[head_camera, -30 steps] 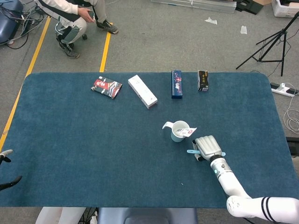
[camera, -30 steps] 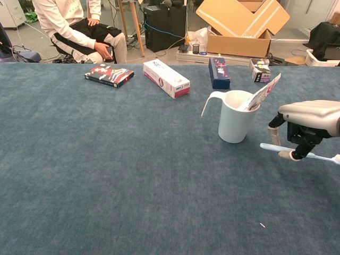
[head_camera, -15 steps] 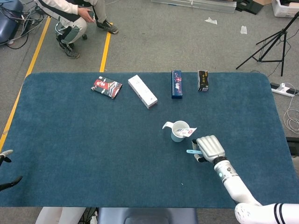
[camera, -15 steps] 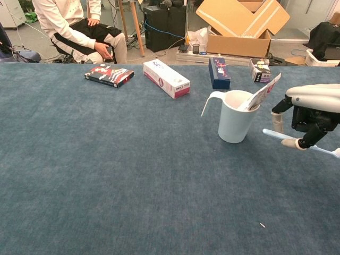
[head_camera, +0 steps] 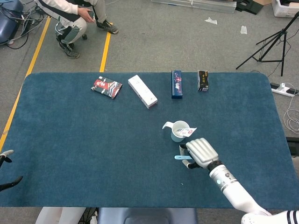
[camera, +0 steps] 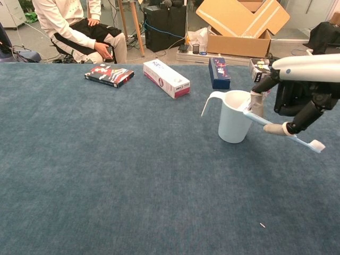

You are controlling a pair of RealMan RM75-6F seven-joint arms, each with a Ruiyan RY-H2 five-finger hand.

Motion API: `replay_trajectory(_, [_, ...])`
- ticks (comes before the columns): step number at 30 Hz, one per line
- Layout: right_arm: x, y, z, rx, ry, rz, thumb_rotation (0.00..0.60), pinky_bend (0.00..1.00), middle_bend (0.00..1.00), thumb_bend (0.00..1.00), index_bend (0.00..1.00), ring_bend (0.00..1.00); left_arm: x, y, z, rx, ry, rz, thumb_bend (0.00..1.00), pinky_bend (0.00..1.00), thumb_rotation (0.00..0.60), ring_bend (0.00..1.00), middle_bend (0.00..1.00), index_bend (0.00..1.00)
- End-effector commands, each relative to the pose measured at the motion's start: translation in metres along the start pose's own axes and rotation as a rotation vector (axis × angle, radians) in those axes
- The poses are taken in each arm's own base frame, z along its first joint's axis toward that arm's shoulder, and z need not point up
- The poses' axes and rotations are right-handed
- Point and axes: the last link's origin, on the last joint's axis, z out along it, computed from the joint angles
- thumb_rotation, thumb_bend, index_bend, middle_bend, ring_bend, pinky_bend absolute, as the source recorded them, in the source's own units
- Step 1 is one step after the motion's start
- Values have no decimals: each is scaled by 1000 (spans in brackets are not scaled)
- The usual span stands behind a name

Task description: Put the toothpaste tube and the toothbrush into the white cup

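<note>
**Dropping toothbrush into cup — tip it upright first**

Holding the toothbrush (camera: 281, 130) pinched in its fingers, the right hand (camera: 297, 101) hangs just right of the white cup (camera: 234, 123), raised off the table (camera: 106, 175). Brush lies tilted, 1 end near the cup rim, the other end sticking out low to the right of the hand. In the head view the brush's blue end (head_camera: 179, 157) shows just below the cup (head_camera: 180, 131).

Toothpaste tube (head_camera: 189, 131) looks already in the cup, leaning out over the rim on the hand's side; chest view hides it behind the hand.

Judgement: 1 of 2 items in, brush left. To do it well: rotate wrist so the brush points down, bring the lower end over the open mouth on the side away from the tube, lower before letting go. Risk: knocking the rim or the tube, tipping the light cup.

Left hand (head_camera: 7, 170) barely in view at table edge far left of the cup; can't tell its state.

Beyond the cup, far side of table: 4 boxes, white box (camera: 166, 78) among them.
</note>
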Motion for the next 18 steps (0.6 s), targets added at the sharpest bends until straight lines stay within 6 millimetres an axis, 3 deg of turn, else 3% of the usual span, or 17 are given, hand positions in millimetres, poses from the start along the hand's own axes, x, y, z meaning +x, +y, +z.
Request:
replay_trajectory(1, [11, -15, 1, 57, 9, 7, 600, 1000, 1000, 344, 600, 1000, 0, 0, 0, 0, 1, 0, 0, 252, 600, 246, 406, 217])
replay_trajectory(6, [21, -37, 9, 139, 20, 21, 600, 1000, 1000, 344, 601, 1000, 1, 0, 0, 0, 2, -2, 0, 252, 600, 246, 406, 217])
replay_trajectory(18, [28, -72, 53, 286, -14, 105, 600, 1000, 1000, 344, 616, 1000, 3, -2, 0, 5, 3, -5, 0, 252, 600, 246, 406, 217])
